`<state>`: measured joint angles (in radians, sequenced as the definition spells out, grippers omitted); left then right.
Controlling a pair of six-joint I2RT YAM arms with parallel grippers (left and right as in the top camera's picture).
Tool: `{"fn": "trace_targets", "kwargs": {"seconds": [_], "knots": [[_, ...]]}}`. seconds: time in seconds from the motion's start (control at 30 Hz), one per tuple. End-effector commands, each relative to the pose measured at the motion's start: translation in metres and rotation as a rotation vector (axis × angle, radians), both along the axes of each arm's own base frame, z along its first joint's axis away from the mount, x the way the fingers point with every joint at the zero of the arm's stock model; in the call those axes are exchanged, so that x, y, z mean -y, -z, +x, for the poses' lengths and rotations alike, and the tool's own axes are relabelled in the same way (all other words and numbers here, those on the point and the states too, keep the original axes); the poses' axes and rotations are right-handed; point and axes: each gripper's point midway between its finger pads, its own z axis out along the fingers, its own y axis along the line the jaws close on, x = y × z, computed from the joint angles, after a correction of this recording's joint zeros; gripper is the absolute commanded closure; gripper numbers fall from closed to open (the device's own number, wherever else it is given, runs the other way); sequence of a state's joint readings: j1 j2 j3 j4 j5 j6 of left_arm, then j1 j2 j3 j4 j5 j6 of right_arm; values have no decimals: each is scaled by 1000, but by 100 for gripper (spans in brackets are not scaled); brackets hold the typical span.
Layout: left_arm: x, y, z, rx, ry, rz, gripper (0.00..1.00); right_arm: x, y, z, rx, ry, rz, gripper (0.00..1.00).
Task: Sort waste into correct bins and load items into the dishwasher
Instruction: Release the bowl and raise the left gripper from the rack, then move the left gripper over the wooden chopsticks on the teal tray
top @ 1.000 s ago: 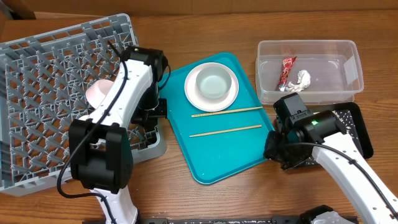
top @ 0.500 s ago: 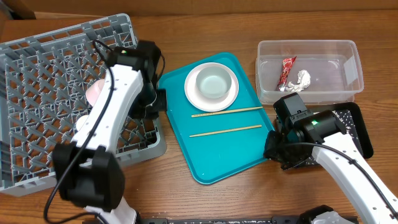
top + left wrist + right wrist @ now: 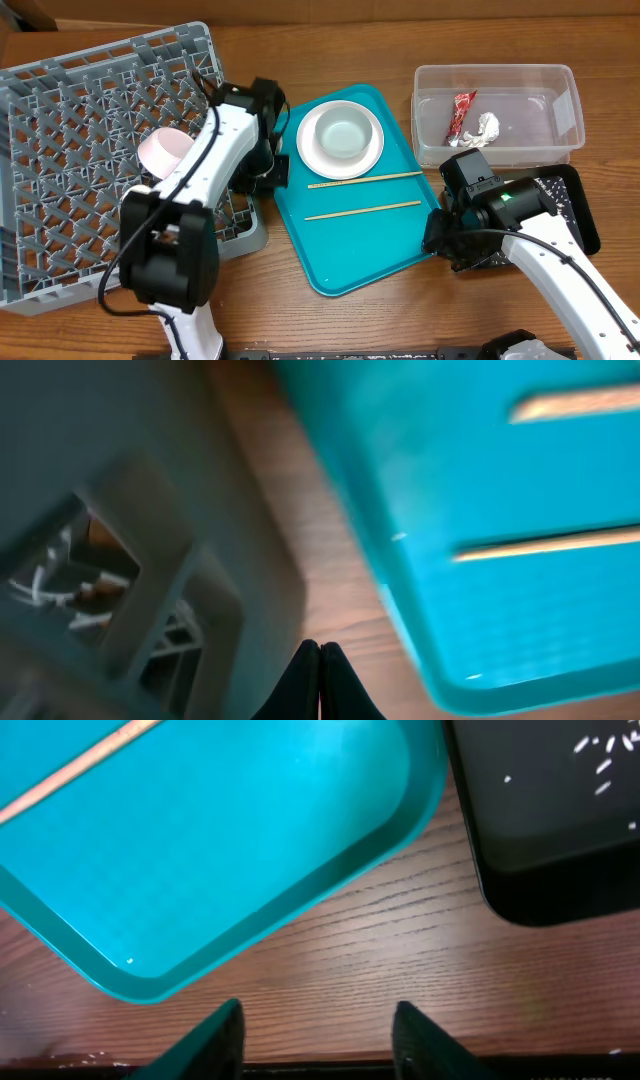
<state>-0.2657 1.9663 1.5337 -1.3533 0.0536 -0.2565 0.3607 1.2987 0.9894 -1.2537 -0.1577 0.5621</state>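
Note:
The grey dish rack (image 3: 90,110) stands at the left with the pink bowl (image 3: 163,150) in it. My left gripper (image 3: 277,172) is shut and empty over the wood strip between the rack (image 3: 150,560) and the teal tray; its fingertips (image 3: 320,678) touch. The white plate (image 3: 318,155) holds the grey-green bowl (image 3: 342,135). Two chopsticks (image 3: 365,178) (image 3: 362,210) lie on the teal tray, and both show in the left wrist view (image 3: 545,543). The clear tub (image 3: 560,85) holds the red wrapper (image 3: 462,115) and the tissue (image 3: 485,128). My right gripper (image 3: 320,1040) is open and empty over bare wood. Rice grains (image 3: 600,765) lie in the black tray (image 3: 550,820). The cup and the brown scrap are out of view.
The teal tray (image 3: 350,250) lies in the middle, and its near corner (image 3: 230,870) sits just ahead of my right fingers. My right arm covers part of the black tray (image 3: 575,205). A cardboard box corner (image 3: 30,12) shows at the back left.
My left gripper has moved right, from the rack's edge to the gap beside the teal tray. The right arm has not moved.

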Motion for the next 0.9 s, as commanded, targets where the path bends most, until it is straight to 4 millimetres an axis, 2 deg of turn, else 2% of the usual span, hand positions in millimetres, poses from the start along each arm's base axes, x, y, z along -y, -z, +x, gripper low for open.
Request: {"fn": "trace_targets", "kwargs": {"seconds": [0.0,0.13,0.4,0.53,0.67,0.7,0.73,0.77,0.87], "knots": [[-27,-3,-7,-24,-35,114,96,-3,-11,10,62,-42,18,57],[-36,-6,-18,-73,-48,138,96,-1,-4,9,50,-42,4,60],[-60,-14,-29,-118,-91,243,96,22,9,19,75,-17,-142,59],[-58,-14,-29,-120,-100,220,96,21,9,24,94,-16,-141,59],[-23,-18,-18,-51,-54,27,96,13,9,19,74,-55,-93,59],[-6,-23,-13,-15,-39,-56,96,14,9,18,68,-56,-97,60],[23,-34,-5,53,3,-186,96,15,9,17,65,-55,-104,59],[40,-42,-2,95,34,-250,96,15,9,17,67,-53,-103,59],[78,-55,2,177,117,-342,96,14,9,20,78,-49,-99,59]]}}
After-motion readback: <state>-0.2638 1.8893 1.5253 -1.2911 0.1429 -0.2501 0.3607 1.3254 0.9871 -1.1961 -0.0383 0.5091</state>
